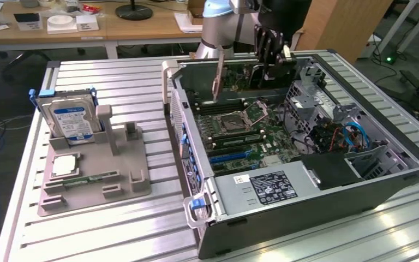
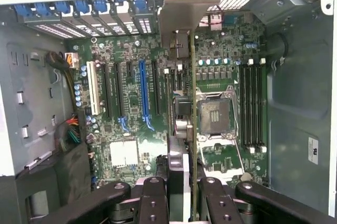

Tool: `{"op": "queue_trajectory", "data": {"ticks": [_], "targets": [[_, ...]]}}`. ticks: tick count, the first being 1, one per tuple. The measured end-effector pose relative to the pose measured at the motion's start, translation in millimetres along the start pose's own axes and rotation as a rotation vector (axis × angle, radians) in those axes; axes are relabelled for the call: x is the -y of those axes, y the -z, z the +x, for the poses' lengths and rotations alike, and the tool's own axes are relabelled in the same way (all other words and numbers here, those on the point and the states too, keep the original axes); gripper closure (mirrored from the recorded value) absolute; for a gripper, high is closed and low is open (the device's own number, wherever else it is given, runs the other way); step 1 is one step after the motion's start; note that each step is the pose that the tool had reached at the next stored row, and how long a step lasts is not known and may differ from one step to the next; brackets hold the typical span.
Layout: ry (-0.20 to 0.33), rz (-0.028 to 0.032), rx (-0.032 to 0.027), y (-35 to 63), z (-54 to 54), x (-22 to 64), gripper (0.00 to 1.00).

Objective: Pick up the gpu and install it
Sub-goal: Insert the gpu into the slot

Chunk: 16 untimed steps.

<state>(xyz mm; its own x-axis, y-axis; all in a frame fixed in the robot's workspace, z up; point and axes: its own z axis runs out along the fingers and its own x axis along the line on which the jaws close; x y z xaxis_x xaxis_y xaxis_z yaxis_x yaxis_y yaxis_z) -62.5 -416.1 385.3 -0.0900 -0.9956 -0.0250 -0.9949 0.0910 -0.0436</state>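
Note:
The gpu [image 1: 257, 76] hangs upright over the far end of the open computer case [image 1: 384, 180], its silver end bracket [image 1: 219, 76] pointing down toward the motherboard [image 1: 246, 128]. My gripper [image 1: 274, 54] is shut on the card's upper edge. In the wrist view the gpu [image 2: 192, 124] is seen edge-on between my black fingers [image 2: 152, 197], and its bracket [image 2: 181, 13] reaches toward the case's rear slot openings. The card sits between the blue expansion slot [image 2: 142, 92] and the CPU socket [image 2: 216, 116], above the board.
A grey fixture [image 1: 96, 174] in the exterior view's left holds a silver hard drive [image 1: 70, 117] with a blue-white label and a narrow green memory stick [image 1: 89, 178]. The power supply [image 1: 264, 188] fills the case's near end. Drive cages and cables [image 1: 340, 136] crowd the exterior view's right.

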Motion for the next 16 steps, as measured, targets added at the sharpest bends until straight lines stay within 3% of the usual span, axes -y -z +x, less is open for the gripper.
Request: {"op": "queue_trajectory", "data": {"ticks": [7, 14, 16], "targets": [[0.006, -0.0020, 0.0002, -1.6, 0.4, -0.6, 0.72], [0.087, -0.0051, 0.0027, -8.1, 0.7, -0.7, 0.72], [0.087, -0.0108, 0.0003, -9.3, 0.8, -0.7, 0.72]]}}
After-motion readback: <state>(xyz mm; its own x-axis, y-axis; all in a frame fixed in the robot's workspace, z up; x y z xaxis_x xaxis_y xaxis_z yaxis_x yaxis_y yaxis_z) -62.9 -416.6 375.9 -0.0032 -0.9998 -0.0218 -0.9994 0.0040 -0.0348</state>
